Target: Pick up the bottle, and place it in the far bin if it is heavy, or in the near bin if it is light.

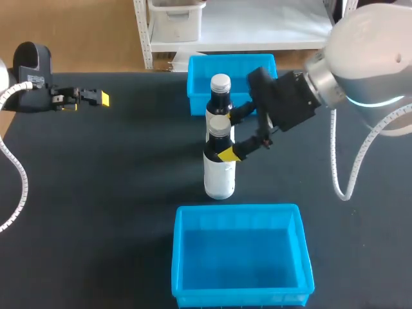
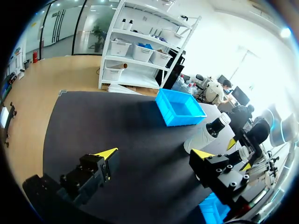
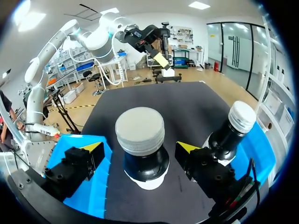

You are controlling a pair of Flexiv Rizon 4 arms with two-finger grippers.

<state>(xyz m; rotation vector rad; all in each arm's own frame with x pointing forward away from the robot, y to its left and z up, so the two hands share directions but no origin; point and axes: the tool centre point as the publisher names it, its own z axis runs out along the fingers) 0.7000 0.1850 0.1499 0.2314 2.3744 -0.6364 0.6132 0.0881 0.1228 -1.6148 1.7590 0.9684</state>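
Two dark bottles with white labels and grey caps stand upright mid-table. The nearer bottle [image 1: 219, 161] [image 3: 140, 140] has its neck between the fingers of my right gripper [image 1: 229, 136] [image 3: 139, 150], which is open with a gap on either side. The second bottle [image 1: 220, 96] [image 3: 232, 128] stands just behind it, beside one finger and against the far bin [image 1: 199, 84]. The near bin [image 1: 239, 264] lies in front, with nothing in it. My left gripper [image 1: 87, 99] [image 2: 152, 156] hovers open over the table's left side and holds nothing.
Both blue bins show in the right wrist view, the near bin [image 3: 70, 186] under one finger and the far bin [image 3: 267, 144] beyond the other. The left wrist view takes in the far bin [image 2: 180, 108] and a bottle [image 2: 208, 133] ahead.
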